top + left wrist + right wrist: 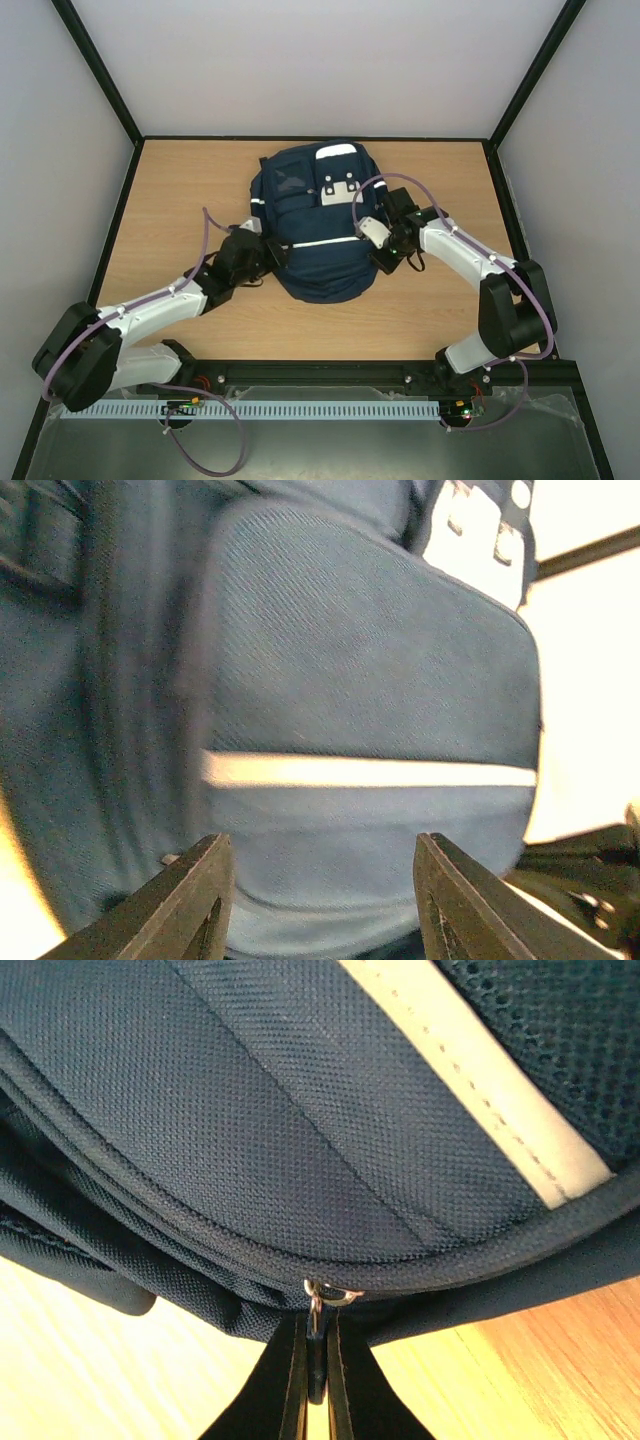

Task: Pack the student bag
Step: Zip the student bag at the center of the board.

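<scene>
The student bag [315, 225], navy with thin white stripes and a grey-white front patch, lies flat in the middle of the wooden table [180, 190]. My left gripper [275, 252] is at the bag's left side. In the left wrist view this gripper [322, 845] is open, its fingers apart in front of the bag's front pocket [370, 680] and white stripe [370, 772], with nothing between them. My right gripper [374, 262] is at the bag's right edge. In the right wrist view that gripper [315, 1335] is shut on the dark zipper pull [316, 1365] hanging from a metal slider [332, 1295].
Black frame rails [100, 70] and pale walls enclose the table on the left, back and right. Bare wood [430, 310] shows around the bag. Purple cables [400, 180] loop above both arms.
</scene>
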Controlling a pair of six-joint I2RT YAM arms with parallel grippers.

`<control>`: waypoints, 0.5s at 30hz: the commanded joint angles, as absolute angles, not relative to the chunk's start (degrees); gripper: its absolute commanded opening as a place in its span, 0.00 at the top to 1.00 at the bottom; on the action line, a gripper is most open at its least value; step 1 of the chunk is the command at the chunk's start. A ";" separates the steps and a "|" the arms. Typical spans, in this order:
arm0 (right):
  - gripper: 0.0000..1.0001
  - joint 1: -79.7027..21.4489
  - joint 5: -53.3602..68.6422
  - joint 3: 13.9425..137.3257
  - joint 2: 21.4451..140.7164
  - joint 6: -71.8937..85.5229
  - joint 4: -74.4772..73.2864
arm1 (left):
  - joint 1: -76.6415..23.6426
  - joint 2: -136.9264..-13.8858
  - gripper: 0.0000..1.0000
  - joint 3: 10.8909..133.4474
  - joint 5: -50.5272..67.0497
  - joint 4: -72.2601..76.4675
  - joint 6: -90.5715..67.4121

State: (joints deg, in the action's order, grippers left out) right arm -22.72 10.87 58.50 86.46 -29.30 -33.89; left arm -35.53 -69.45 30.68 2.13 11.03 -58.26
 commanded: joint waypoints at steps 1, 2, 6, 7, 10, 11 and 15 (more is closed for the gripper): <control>0.99 -25.78 11.94 59.72 85.25 -27.31 -40.52 | -41.67 -68.45 0.47 30.21 -1.19 14.17 -65.45; 0.99 -26.43 12.07 59.90 85.25 -26.90 -40.52 | -42.88 -68.87 0.47 30.18 -1.76 15.10 -66.76; 0.99 -29.19 12.95 60.68 85.30 -24.93 -40.39 | -46.00 -71.70 0.42 30.01 -3.25 18.85 -71.26; 0.99 -29.91 13.12 60.84 85.33 -24.39 -40.36 | -46.43 -73.16 0.41 30.11 -3.19 19.67 -72.41; 0.99 -31.79 13.85 61.36 85.47 -22.87 -39.76 | -47.12 -76.20 0.42 30.26 -2.10 22.60 -74.75; 0.99 -32.34 14.04 61.54 85.62 -22.33 -39.59 | -47.34 -76.88 0.42 30.17 -1.88 23.52 -75.54; 0.99 -34.50 14.41 61.91 86.27 -20.75 -38.65 | -48.35 -78.43 0.42 29.54 -1.98 26.22 -78.89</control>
State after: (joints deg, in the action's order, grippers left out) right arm -32.10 10.92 60.27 86.46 -23.31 -35.75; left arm -47.16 -77.14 30.65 -1.30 20.99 -73.80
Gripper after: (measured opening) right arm 0.047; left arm 0.583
